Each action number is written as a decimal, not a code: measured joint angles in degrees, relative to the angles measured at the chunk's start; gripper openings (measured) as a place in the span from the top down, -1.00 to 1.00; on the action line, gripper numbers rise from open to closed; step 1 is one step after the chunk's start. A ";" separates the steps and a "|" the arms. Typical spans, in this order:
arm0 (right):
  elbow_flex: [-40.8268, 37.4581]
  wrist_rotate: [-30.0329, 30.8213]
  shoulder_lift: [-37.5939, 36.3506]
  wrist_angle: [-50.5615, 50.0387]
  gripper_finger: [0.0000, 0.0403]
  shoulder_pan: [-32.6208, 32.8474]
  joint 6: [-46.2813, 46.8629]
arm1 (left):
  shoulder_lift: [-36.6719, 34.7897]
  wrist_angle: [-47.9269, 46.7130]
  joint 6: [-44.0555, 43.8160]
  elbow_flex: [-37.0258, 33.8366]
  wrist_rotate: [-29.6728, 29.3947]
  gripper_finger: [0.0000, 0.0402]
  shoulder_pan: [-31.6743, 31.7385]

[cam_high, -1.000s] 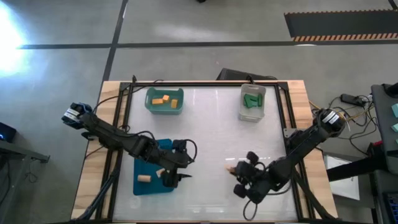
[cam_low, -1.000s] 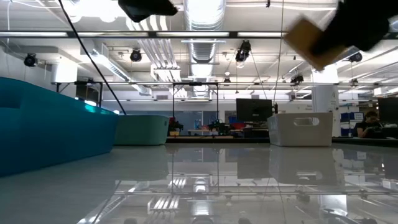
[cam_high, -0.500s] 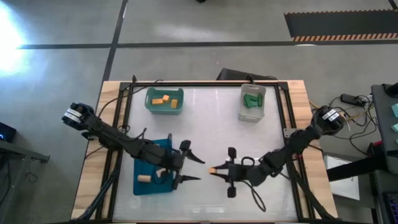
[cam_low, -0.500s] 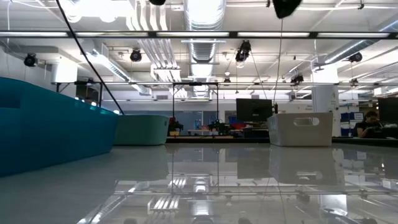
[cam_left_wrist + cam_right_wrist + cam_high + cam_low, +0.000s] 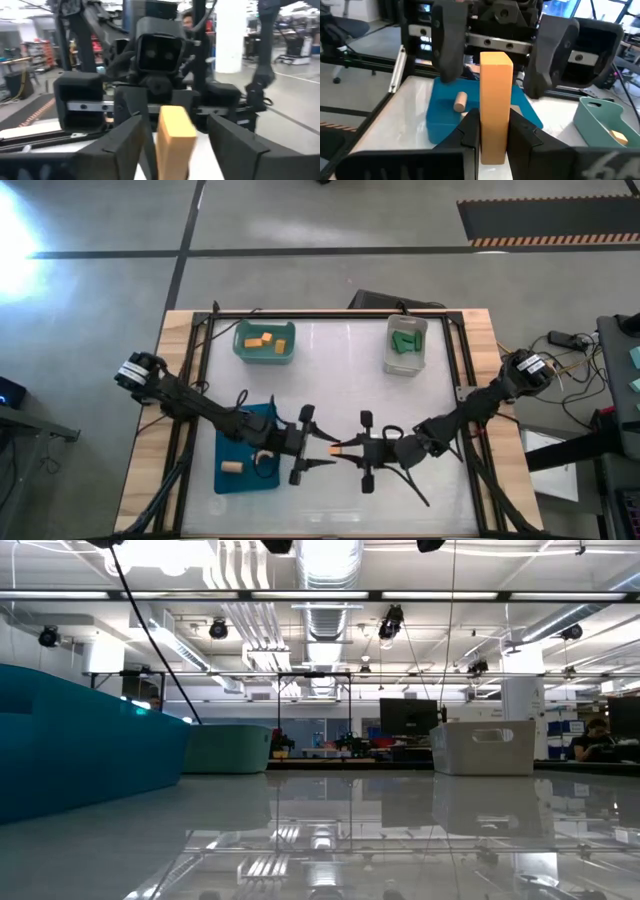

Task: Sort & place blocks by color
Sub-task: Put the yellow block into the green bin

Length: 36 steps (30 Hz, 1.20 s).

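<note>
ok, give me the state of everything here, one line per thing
Orange block: upright, clamped in right end effector, above the table.
Left end effector: open, fingers either side of the block, not gripping.
Teal bin: holds orange blocks.
Clear bin: holds green blocks.
Blue tray: holds tan pieces.
</note>
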 joint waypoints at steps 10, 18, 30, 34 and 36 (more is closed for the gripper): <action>-0.10 1.66 -0.02 -1.18 0.76 0.00 1.00 | 1.39 -0.13 0.73 -0.06 -2.14 0.78 0.78; -0.09 3.64 -0.46 -5.10 0.19 0.00 0.77 | 0.76 -4.32 -0.41 0.36 -5.97 0.78 1.47; -0.04 15.32 -12.06 -24.97 -0.01 -0.64 8.56 | -10.06 -38.82 -0.45 0.95 -12.98 0.78 11.00; -0.04 15.82 -15.36 -27.11 0.03 -2.64 9.02 | -13.23 -61.08 2.21 4.04 -12.80 0.78 22.03; -0.02 15.69 -16.55 -27.77 0.05 -4.45 8.18 | -14.04 -71.02 6.31 7.05 -12.75 0.78 29.30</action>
